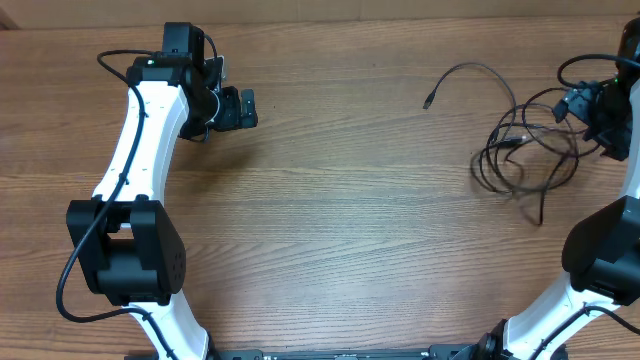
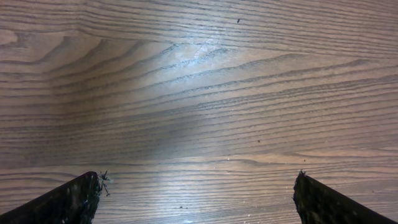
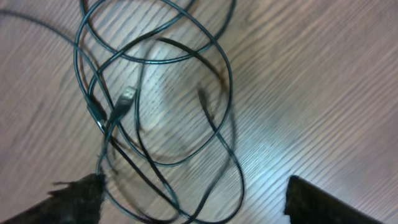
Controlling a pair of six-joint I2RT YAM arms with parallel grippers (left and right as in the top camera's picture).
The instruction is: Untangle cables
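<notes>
Overhead: the wooden worktop [image 1: 330, 220] carries the cables [image 1: 517, 143] at about 3 o'clock, a loose tangle of thin black loops. One cord runs out of the heap toward 10 o'clock and ends in a small plug [image 1: 428, 102], which lies apart from the rest. The right pincer [image 1: 570, 108] sits just beside the tangle, on its 2 o'clock side. This view does not show how wide its jaws stand. The left pincer [image 1: 248, 108] is at about 10 o'clock on the worktop, well apart from the cables.

Left wrist: the left pincer [image 2: 199, 202] has its jaws spread wide, with one finger [image 2: 68, 202] at 7 o'clock and the other at 5 o'clock. Only bare wood grain lies between them, and it holds nothing.

Right wrist: the right pincer [image 3: 193, 202] is also spread wide, with its fingers [image 3: 78, 199] at 7 and 5 o'clock. The cables [image 3: 227, 78] lie on the worktop as overlapping loops that fill the frame from centre to 11 o'clock. A silvery plug [image 3: 126, 96] lies among them just left of centre, and a small dark plug [image 3: 202, 96] lies just right of centre. Several cords bunch at the tip of the 7 o'clock finger and pass close to it. Whether they touch it I cannot tell. Nothing is clamped between the jaws.
</notes>
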